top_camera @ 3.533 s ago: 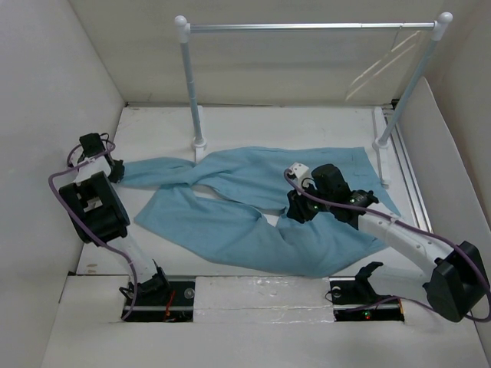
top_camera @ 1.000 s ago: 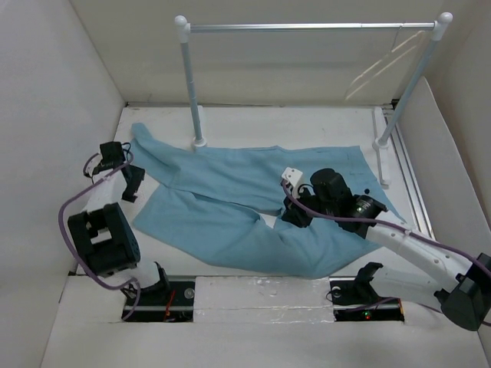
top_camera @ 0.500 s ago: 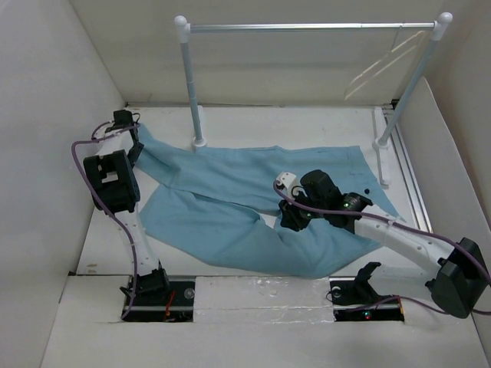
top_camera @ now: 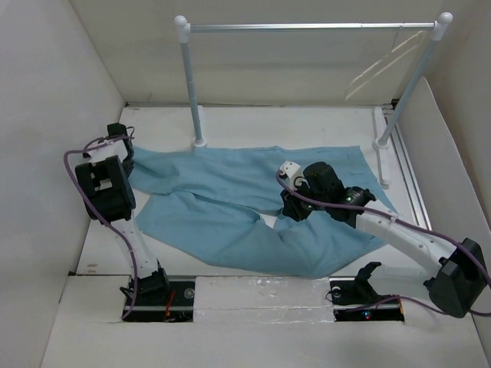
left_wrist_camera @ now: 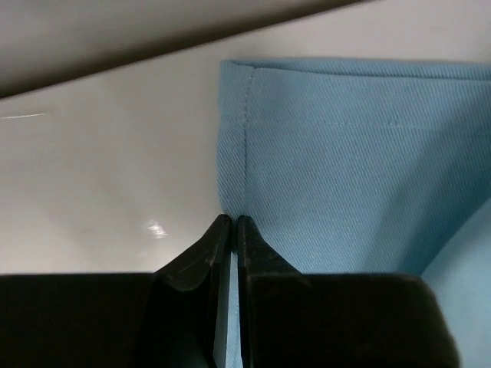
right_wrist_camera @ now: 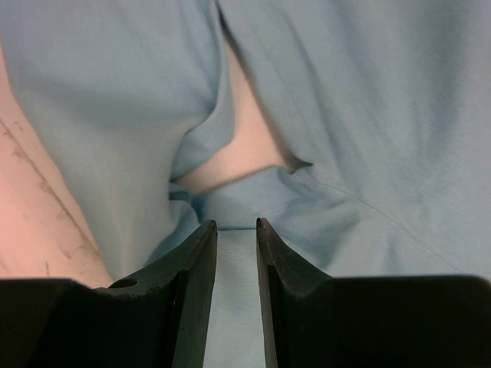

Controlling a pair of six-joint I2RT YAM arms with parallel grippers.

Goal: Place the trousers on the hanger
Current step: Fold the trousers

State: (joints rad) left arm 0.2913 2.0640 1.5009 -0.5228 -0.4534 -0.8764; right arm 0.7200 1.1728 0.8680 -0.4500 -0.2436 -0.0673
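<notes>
We see the trousers [top_camera: 230,192] lying spread on the table [top_camera: 307,123], across the middle of the top view. The waist is toward the right and the two legs run to the left.

The left gripper [left_wrist_camera: 232,218] is at the upper left of that view, at the end of the far leg. In its wrist view the jaws are pressed together on the hem, just at the corner. The rest of the leg lies flat to the upper right of them.

The right gripper [right_wrist_camera: 235,222] is above the cloth at the centre, where the two legs part. Its jaws show a narrow gap, with only the trousers below seen through it.

The hanger [top_camera: 367,67] hangs on the rail [top_camera: 307,27] at the upper right, well apart from both grippers.
</notes>
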